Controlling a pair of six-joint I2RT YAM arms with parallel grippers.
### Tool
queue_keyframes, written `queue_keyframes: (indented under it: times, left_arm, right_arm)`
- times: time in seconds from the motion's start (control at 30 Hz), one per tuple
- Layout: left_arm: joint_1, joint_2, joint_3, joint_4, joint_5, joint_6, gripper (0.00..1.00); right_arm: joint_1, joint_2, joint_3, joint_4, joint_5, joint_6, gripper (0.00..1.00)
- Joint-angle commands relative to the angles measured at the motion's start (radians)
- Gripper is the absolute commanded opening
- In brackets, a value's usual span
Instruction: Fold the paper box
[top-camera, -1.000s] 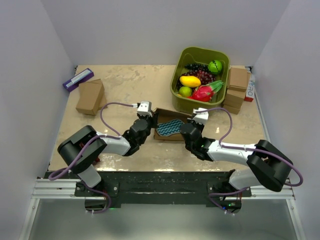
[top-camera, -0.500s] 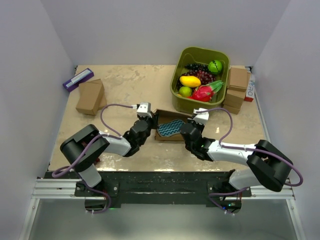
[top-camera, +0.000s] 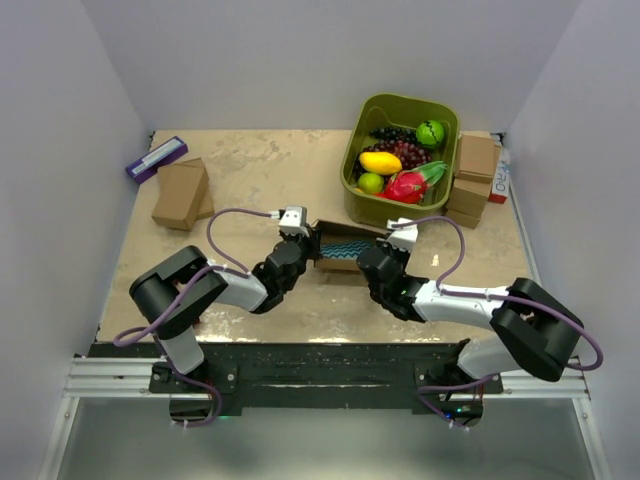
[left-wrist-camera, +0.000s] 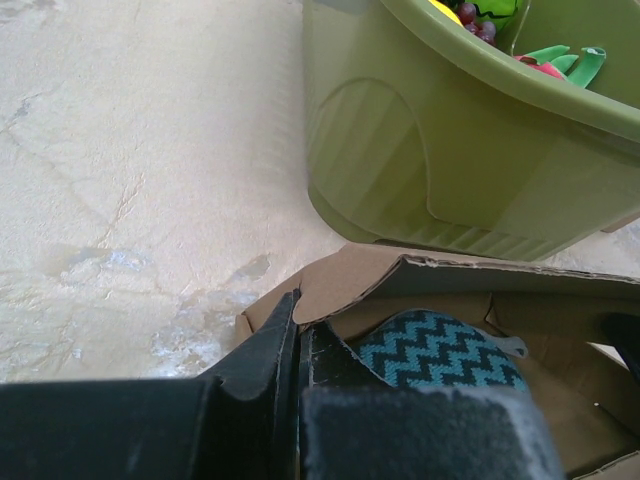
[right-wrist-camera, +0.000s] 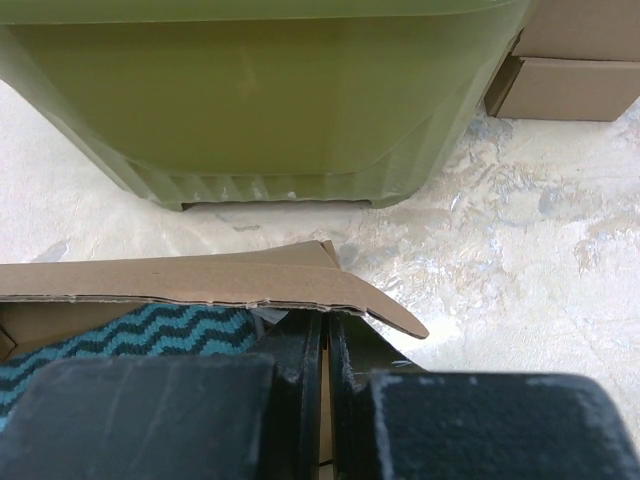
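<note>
The paper box (top-camera: 336, 232) is a brown cardboard mailer lying between my two grippers, just in front of the green bin (top-camera: 352, 168). A teal and black zigzag cloth (top-camera: 345, 250) lies inside it. The back flap stands up and leans over the cloth. My left gripper (top-camera: 303, 243) is shut at the left end of the box's raised back flap, as the left wrist view (left-wrist-camera: 297, 325) shows. My right gripper (top-camera: 383, 250) is shut at the right end of the raised back flap, as the right wrist view (right-wrist-camera: 327, 335) shows. The raised flap (right-wrist-camera: 190, 281) runs across just above the right fingertips.
The green bin (left-wrist-camera: 450, 170) holds toy fruit and stands right behind the box (left-wrist-camera: 370, 275). A small brown box (top-camera: 181, 193) and a purple item (top-camera: 156, 158) lie at the far left. Stacked brown boxes (top-camera: 475, 172) stand right of the bin, also in the right wrist view (right-wrist-camera: 570, 70).
The box's front wall has risen, hiding the near part of the zigzag cloth. My left gripper has shifted slightly to the right, and my right gripper has hardly moved.
</note>
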Motion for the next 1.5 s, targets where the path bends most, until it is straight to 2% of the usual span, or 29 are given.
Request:
queue_keyframes:
  times: [0.0, 0.13, 0.2, 0.47, 0.57, 0.7, 0.73, 0.83, 0.87, 0.97, 1.0, 1.2, 1.33, 1.47]
  left_arm:
    - [-0.097, 0.009, 0.058, 0.080, 0.270, -0.099, 0.00]
    - [-0.102, -0.009, 0.015, 0.063, 0.266, -0.056, 0.00]
    - [-0.102, -0.023, -0.005, 0.046, 0.246, -0.032, 0.00]
    - [-0.122, -0.015, -0.083, 0.008, 0.106, 0.151, 0.00]
    - [-0.129, -0.018, -0.089, 0.005, 0.057, 0.183, 0.00]
    - [-0.131, -0.020, -0.092, -0.020, -0.015, 0.218, 0.00]
    - [-0.131, -0.017, -0.095, -0.020, -0.027, 0.228, 0.00]
    - [-0.131, -0.003, -0.111, 0.001, -0.069, 0.263, 0.00]
    - [-0.131, 0.003, -0.118, 0.017, -0.083, 0.271, 0.00]
    - [-0.131, 0.031, -0.158, 0.096, -0.083, 0.304, 0.00]
    - [-0.131, 0.040, -0.184, 0.157, -0.072, 0.336, 0.00]
    - [-0.134, 0.072, -0.317, 0.415, -0.041, 0.421, 0.00]
    - [-0.139, 0.071, -0.367, 0.488, 0.006, 0.443, 0.00]
    - [-0.145, 0.065, -0.402, 0.506, 0.026, 0.430, 0.00]
  right_arm:
    - [0.052, 0.030, -0.002, 0.012, -0.200, 0.067, 0.00]
    - [0.052, 0.008, 0.004, -0.013, -0.192, 0.070, 0.00]
    - [0.052, -0.016, 0.007, -0.037, -0.200, 0.067, 0.07]
    - [0.056, -0.219, 0.007, -0.222, -0.327, 0.070, 0.54]
    - [0.056, -0.269, 0.022, -0.311, -0.439, 0.070, 0.64]
    - [0.056, -0.334, 0.038, -0.390, -0.604, 0.030, 0.70]
    - [0.056, -0.352, 0.042, -0.396, -0.691, 0.019, 0.72]
    - [0.056, -0.409, 0.061, -0.415, -0.843, -0.040, 0.73]
    - [0.056, -0.421, 0.075, -0.415, -0.953, -0.072, 0.73]
    - [0.056, -0.450, 0.120, -0.459, -1.100, -0.114, 0.73]
    - [0.056, -0.452, 0.139, -0.486, -1.105, -0.117, 0.72]
    - [0.056, -0.490, 0.286, -0.692, -0.977, -0.122, 0.73]
    - [0.055, -0.518, 0.335, -0.659, -0.910, -0.055, 0.74]
    - [0.054, -0.469, 0.322, -0.567, -0.772, 0.033, 0.67]
